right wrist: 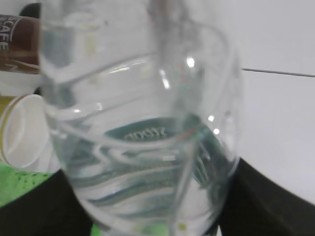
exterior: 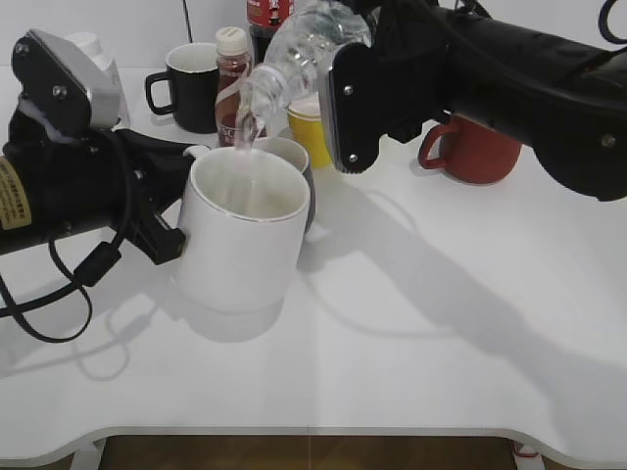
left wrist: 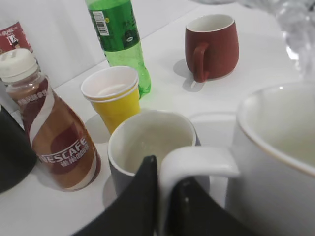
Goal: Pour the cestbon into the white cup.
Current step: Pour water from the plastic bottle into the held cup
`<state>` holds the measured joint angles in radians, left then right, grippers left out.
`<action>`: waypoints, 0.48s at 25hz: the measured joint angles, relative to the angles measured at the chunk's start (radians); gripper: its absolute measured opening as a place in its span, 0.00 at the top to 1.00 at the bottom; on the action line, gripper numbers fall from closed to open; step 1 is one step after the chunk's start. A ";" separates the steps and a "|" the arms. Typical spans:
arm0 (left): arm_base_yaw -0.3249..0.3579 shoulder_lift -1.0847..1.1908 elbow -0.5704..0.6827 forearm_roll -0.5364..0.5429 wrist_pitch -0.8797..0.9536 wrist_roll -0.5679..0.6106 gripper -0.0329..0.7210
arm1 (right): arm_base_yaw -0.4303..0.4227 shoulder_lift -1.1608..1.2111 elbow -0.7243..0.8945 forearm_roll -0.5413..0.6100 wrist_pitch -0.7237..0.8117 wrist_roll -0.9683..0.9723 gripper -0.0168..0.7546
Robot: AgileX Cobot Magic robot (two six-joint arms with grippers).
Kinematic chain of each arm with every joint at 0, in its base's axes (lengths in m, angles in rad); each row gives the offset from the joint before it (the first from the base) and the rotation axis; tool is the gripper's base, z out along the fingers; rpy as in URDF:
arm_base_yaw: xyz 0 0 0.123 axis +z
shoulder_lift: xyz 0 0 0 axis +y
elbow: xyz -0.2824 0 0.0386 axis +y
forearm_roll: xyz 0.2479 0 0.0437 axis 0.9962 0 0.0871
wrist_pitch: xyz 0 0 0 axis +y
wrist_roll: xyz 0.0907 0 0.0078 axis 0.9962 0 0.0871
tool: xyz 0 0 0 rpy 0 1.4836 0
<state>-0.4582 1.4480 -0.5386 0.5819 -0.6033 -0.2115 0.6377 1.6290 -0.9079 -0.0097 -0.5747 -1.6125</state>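
The clear cestbon bottle (exterior: 299,49) is tilted mouth-down over the white cup (exterior: 243,235), and water streams from its mouth into the cup. My right gripper (exterior: 345,93) grips the bottle's body; the bottle fills the right wrist view (right wrist: 142,132), with its dark green label seen through the water. My left gripper (left wrist: 165,196) is shut on the white cup's handle (left wrist: 197,160), one finger on each side, and the cup's rim shows at the right of the left wrist view (left wrist: 275,142).
A grey mug (left wrist: 147,147) stands right behind the white cup. Behind it are a yellow paper cup (left wrist: 112,96), a Nescafe bottle (left wrist: 54,132), a green soda bottle (left wrist: 120,39), a black mug (exterior: 191,86) and a red mug (exterior: 475,147).
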 joint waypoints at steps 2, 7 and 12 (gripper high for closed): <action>0.000 0.000 0.000 0.000 0.001 0.000 0.91 | 0.000 0.000 0.000 0.000 -0.005 -0.004 0.37; 0.000 0.000 0.000 0.001 0.006 0.000 0.91 | 0.000 0.000 0.000 0.000 -0.008 -0.027 0.37; 0.000 0.000 0.000 -0.002 0.007 0.000 0.91 | 0.000 0.000 0.000 0.024 -0.002 -0.004 0.37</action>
<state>-0.4582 1.4480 -0.5386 0.5802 -0.5964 -0.2115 0.6377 1.6290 -0.9079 0.0140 -0.5771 -1.6170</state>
